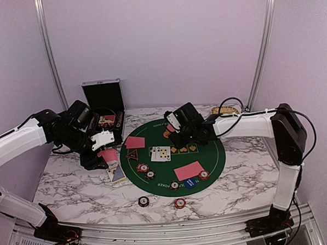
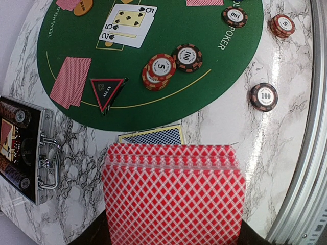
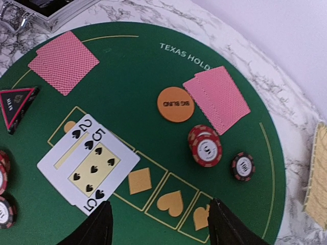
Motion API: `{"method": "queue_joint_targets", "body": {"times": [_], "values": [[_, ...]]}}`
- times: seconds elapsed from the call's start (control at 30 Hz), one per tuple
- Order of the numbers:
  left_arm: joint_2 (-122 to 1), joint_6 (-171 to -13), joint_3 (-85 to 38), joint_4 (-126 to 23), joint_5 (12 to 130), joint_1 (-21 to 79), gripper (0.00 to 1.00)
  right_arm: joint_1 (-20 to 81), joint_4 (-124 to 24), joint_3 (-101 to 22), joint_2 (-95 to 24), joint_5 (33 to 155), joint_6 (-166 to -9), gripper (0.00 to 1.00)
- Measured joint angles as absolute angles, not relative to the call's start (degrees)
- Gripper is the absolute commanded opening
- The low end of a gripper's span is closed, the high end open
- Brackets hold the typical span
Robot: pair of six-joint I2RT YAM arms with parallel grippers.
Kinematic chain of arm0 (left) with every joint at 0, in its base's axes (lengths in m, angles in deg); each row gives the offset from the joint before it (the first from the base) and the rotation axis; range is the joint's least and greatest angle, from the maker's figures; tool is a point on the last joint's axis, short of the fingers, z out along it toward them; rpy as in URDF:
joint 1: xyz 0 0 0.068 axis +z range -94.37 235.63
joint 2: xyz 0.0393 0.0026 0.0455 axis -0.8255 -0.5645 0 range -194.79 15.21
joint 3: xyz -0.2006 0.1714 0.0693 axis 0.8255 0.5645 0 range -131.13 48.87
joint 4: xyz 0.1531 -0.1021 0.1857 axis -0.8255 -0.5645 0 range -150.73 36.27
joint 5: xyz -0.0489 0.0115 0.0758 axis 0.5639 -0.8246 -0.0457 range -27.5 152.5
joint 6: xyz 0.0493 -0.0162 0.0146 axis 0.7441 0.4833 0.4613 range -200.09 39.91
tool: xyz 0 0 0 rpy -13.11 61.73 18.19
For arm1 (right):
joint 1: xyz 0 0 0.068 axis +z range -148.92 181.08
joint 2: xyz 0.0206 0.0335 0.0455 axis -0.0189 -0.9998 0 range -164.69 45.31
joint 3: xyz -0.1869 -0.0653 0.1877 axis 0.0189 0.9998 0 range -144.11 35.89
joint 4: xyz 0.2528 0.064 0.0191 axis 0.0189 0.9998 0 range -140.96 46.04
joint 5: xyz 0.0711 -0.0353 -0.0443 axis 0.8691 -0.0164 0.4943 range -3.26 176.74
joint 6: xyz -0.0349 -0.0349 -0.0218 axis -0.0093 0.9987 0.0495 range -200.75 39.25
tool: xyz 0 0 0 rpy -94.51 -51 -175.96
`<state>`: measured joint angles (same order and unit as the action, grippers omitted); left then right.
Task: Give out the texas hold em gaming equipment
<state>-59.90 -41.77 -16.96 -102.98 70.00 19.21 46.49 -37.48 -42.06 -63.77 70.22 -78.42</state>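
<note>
My left gripper [image 1: 106,153] is shut on a stack of red-backed playing cards [image 2: 173,194], held above the marble left of the green mat [image 1: 209,150]. My right gripper [image 3: 159,225] is open and empty, low over the mat's suit boxes, right of two face-up cards [image 3: 89,163]. Face-down card pairs lie on the mat [image 3: 64,61], [image 3: 217,98], [image 1: 189,170]. An orange button [image 3: 175,104], a blue button [image 1: 189,182] and a dark triangular marker [image 2: 107,92] lie there too. Chips sit on the mat [image 2: 161,69], [image 3: 205,145] and two on the marble [image 1: 143,201], [image 1: 180,203].
A blue-backed, yellow-edged card [image 2: 153,136] lies on the marble just beyond the held cards. The open black case [image 1: 103,103] stands at the back left, its latch edge in the left wrist view [image 2: 48,153]. A wicker basket [image 3: 318,173] sits at the back right.
</note>
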Motion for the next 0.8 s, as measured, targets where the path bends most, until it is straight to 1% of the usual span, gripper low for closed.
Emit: {"method": "queue_joint_targets", "body": {"times": [0.17,0.4,0.53,0.63,0.8], "values": [[-59.9,-41.8,-17.0,-103.0,70.0,19.2,0.00,46.4,-33.2,-42.4,-63.8,78.7,-86.8,0.63],[-59.9,-41.8,-17.0,-103.0,70.4,19.2,0.00,46.2,-30.7,-42.4,-63.5,95.3,-98.3,0.82],[-60.1,-42.0,-17.0,-103.0,70.9,19.2,0.00,46.1,-31.8,-42.4,-62.4,104.1,-105.2,0.89],[-60.2,-42.2,-17.0,-103.0,71.1,19.2,0.00,46.1,-35.3,-42.7,-62.4,111.1,-111.4,0.91],[-60.5,-42.4,-17.0,-103.0,71.1,19.1,0.00,46.7,-41.5,-44.9,-63.7,119.6,-119.6,0.92]]}}
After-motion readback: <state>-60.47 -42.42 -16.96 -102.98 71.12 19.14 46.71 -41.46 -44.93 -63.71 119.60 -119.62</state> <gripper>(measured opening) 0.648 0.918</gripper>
